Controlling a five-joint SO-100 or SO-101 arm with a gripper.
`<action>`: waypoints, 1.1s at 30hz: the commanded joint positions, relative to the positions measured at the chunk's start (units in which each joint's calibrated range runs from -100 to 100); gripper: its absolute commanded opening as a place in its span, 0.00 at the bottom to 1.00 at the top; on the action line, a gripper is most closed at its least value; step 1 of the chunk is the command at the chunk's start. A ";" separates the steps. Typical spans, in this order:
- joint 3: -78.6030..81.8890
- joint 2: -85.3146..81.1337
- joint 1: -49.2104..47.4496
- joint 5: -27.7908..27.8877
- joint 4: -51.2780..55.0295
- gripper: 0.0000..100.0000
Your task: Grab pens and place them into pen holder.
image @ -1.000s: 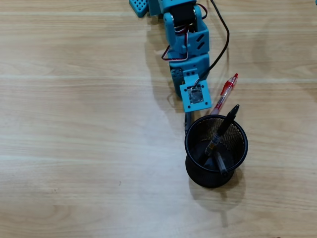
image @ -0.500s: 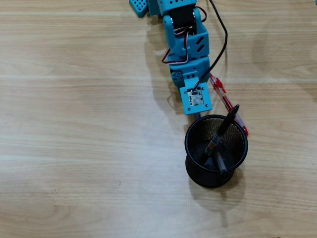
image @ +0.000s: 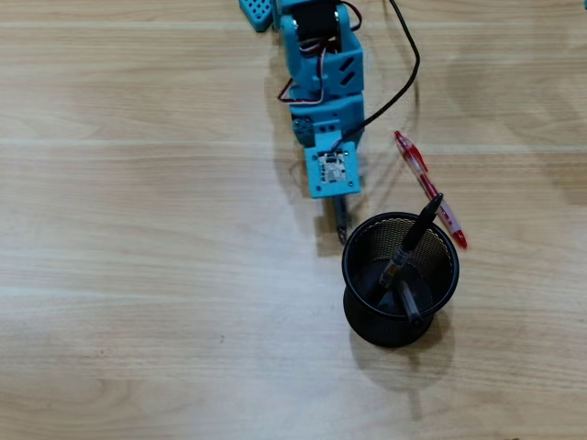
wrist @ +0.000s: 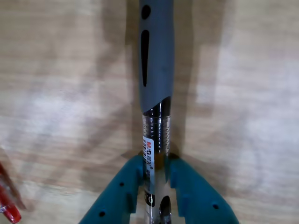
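The gripper [wrist: 156, 175] is clamped on a grey pen [wrist: 156, 84] above the tabletop [image: 138, 275]. At the pen holder's [image: 400, 275] 1 o'clock lies a red pen [image: 429, 188], touching its rim.

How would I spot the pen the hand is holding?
Find the black mesh pen holder; the blue arm's hand hangs just beyond its rim. The held pen has a grey grip and clear barrel, unlike the red pen lying flat on the table.

Pen holder [image: 400, 275] (rim open) — red pen [image: 430, 188] lies beside it.
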 commanded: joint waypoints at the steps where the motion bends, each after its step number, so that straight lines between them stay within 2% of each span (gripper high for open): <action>1: -0.92 -7.78 2.53 0.28 7.70 0.02; 9: -17.41 -17.94 2.08 3.83 20.96 0.02; 14: -28.77 -19.37 -0.01 3.94 26.81 0.02; 22: -34.81 -18.70 -4.55 3.94 26.81 0.02; 25: -36.79 -18.62 -6.55 3.94 21.39 0.02; 33: -37.42 -12.65 -7.64 7.04 -8.92 0.02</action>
